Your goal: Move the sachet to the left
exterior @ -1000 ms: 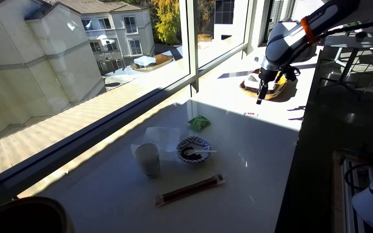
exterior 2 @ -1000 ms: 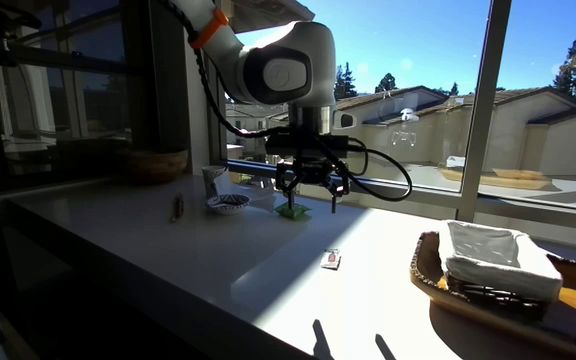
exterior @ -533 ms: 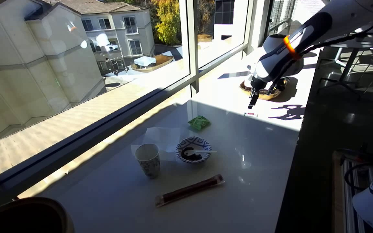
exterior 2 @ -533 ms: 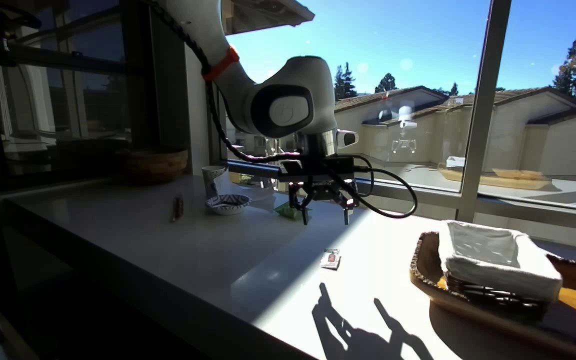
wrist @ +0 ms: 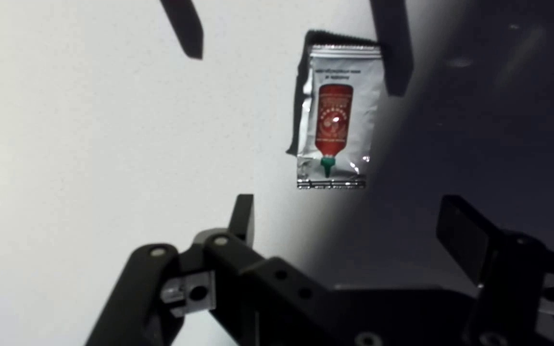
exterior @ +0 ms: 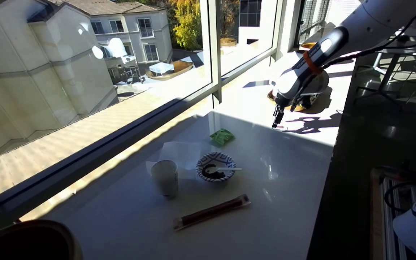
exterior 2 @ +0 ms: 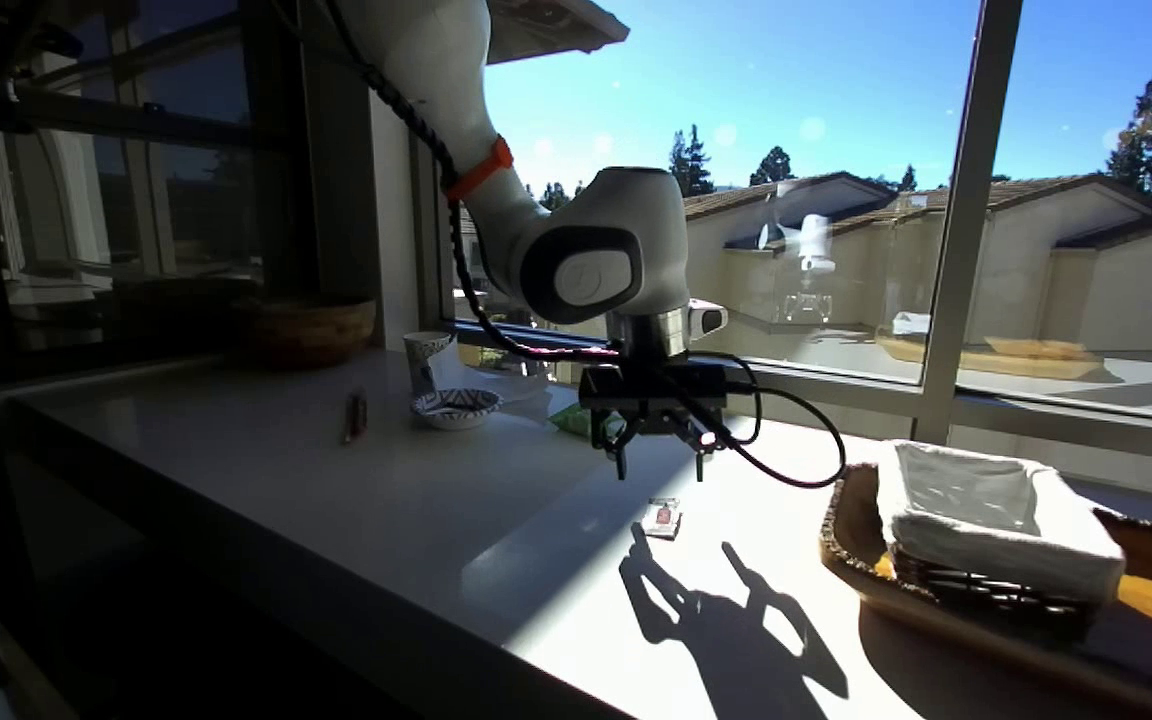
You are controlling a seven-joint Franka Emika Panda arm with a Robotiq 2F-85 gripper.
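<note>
Sachet (wrist: 337, 115), one: silver-white, flat, rectangular, printed with a red bottle capped in green. We found it lying on the tabletop (exterior 2: 416, 500), at the border of sunlight and shade; in an exterior view it lay left of the wooden tray (exterior 2: 921, 608), well apart from it.

Gripper (exterior 2: 661, 477), one: black, pointing down, its fingers (wrist: 243, 216) spread wide, holding nothing. We recorded it raised above the tabletop, near the sachet. In the wrist view the sachet lay just beyond the fingers, and one finger's shadow (wrist: 396, 53) met its far right corner.

Basket (exterior 2: 986, 597), one: dark, woven, standing in the wooden tray, lined with white cloth (exterior 2: 1006, 552).

Green packet (exterior: 222, 137), one: in the shade, left of the sachet in both exterior views.

Patterned bowl (exterior: 211, 157), one: nearer than the green packet in an exterior view, with dark contents (exterior: 213, 174) we could not identify.

White spoon (exterior: 228, 168), one: resting in the patterned bowl, handle over the rim at right.

White cup (exterior: 164, 177), one: upright, left of the patterned bowl in both exterior views.

White paper (exterior: 182, 151): beside the cup; we could not tell how many sheets.

Brown sleeve (exterior: 211, 213), one: long, thin, slantwise, on the near side of the patterned bowl in an exterior view.

Wooden bowl (exterior 2: 311, 332), one: shaded, at far left in an exterior view.
</note>
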